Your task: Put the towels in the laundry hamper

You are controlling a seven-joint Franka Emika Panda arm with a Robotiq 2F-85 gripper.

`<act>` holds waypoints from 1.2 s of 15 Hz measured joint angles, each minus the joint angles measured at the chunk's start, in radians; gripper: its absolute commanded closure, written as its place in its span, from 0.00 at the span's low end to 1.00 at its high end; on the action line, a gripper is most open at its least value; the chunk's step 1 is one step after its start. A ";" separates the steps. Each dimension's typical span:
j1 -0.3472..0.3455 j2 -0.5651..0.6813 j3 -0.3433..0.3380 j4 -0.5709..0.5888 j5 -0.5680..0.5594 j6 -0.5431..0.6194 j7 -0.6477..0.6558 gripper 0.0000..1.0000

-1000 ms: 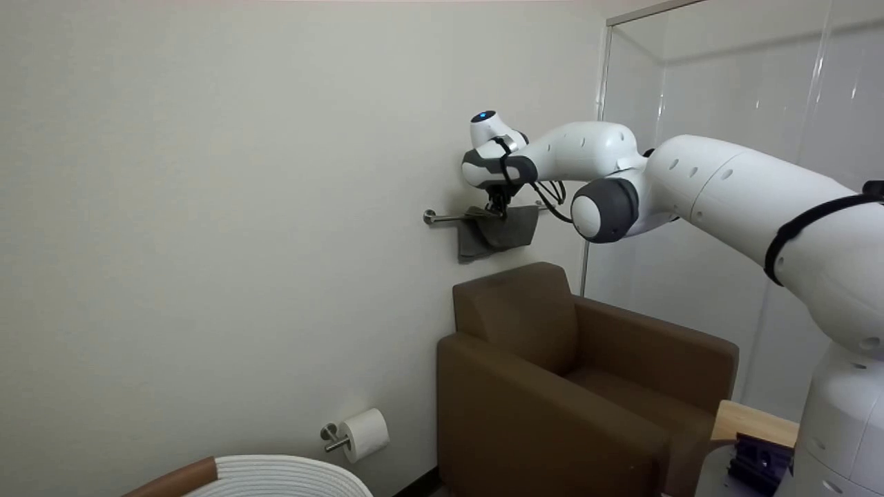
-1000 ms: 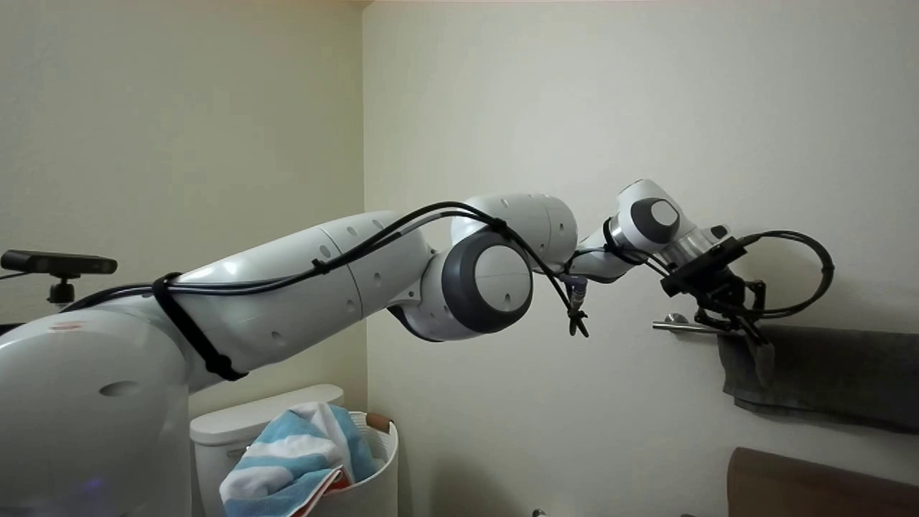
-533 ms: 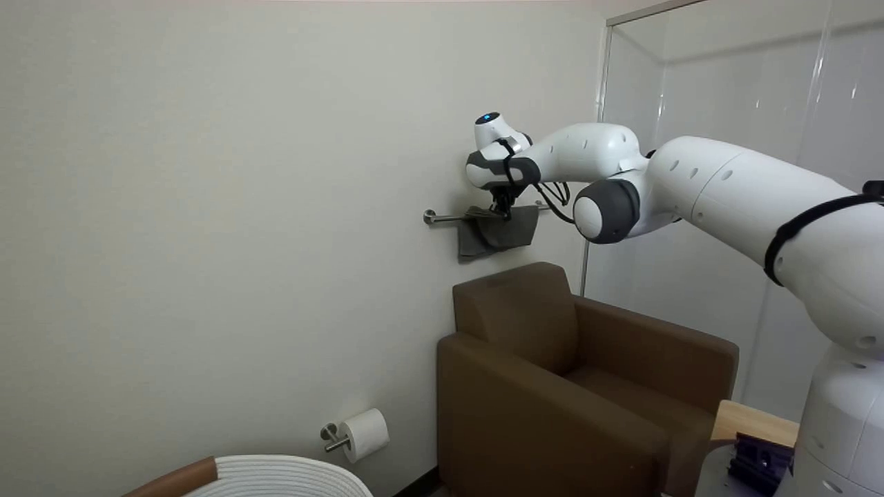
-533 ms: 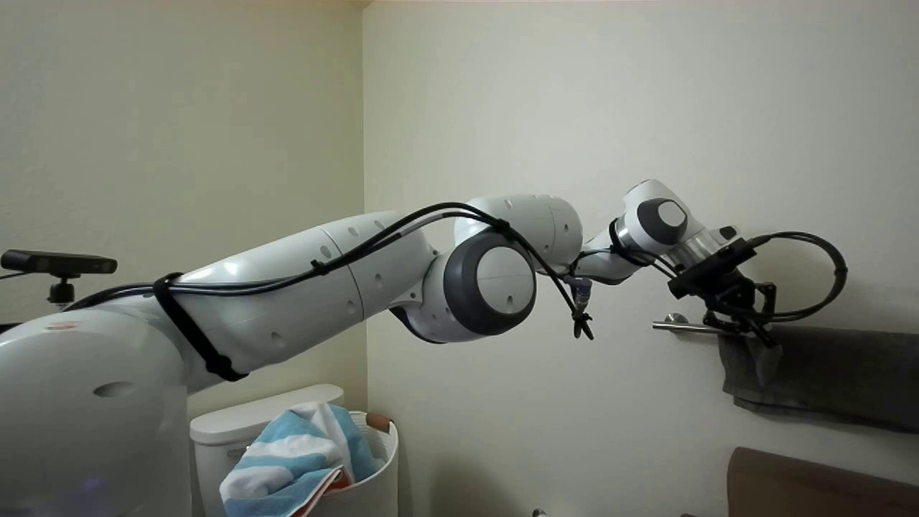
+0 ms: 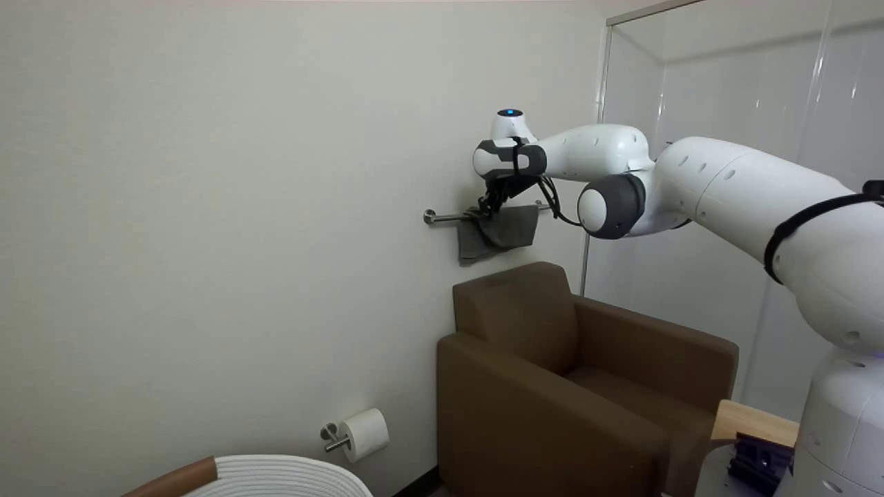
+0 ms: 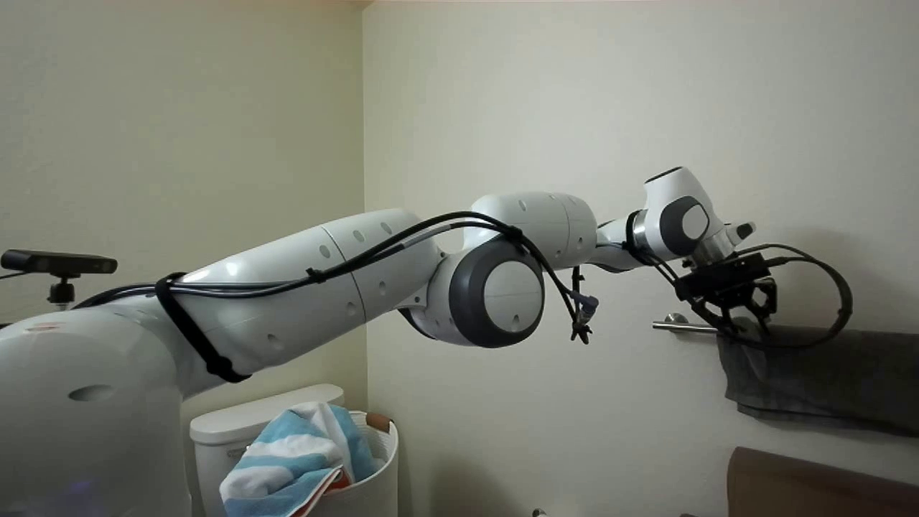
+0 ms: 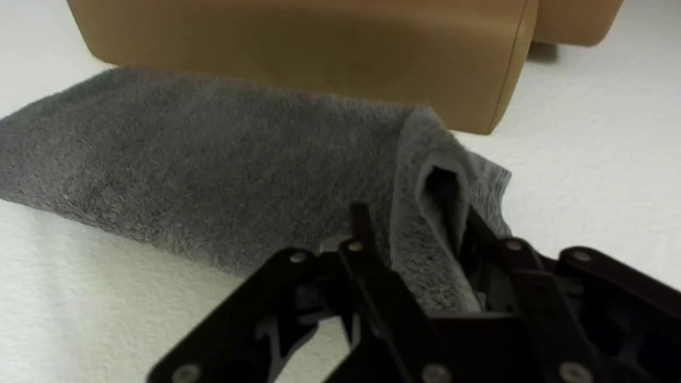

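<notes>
Black gripper [image 7: 417, 218] parted around a fold of dark grey plush towel [image 7: 229, 154]

The gripper's slim, jointed fingers [image 7: 363, 229] stand apart, with a doubled fold of the towel between them; in the wrist view a gap shows beside one finger, and whether the fold touches the other cannot be told. The fold curls into a soft loop with a dark hollow. The rest of the towel, thick and short-piled, hangs over a round metal bar [image 6: 682, 327] on the pale, matte wall [image 5: 242, 207]. Below is the boxy, smooth brown armchair [image 5: 514, 310]. Well apart, the round, white, brown-patched laundry hamper [image 5: 290, 473] of ribbed coils holds part of a light-blue-and-white striped towel [image 6: 294, 452] with an orange edge; the rest drapes over its rim, near the glossy white toilet tank [image 6: 266, 413]. Half a second ago the fingers stood closer together; since then they have spread, the white robot wrist [image 6: 693, 222] has turned, and the grey towel's lower edge hangs slightly lower.
</notes>
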 measured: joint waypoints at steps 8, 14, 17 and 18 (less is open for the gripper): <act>-0.074 0.025 0.103 -0.002 0.109 0.023 -0.117 0.26; -0.113 0.042 0.132 0.000 0.134 -0.088 -0.237 0.60; -0.132 0.046 0.148 0.000 0.159 -0.049 -0.265 0.79; -0.135 0.049 0.153 0.000 0.167 -0.016 -0.266 0.87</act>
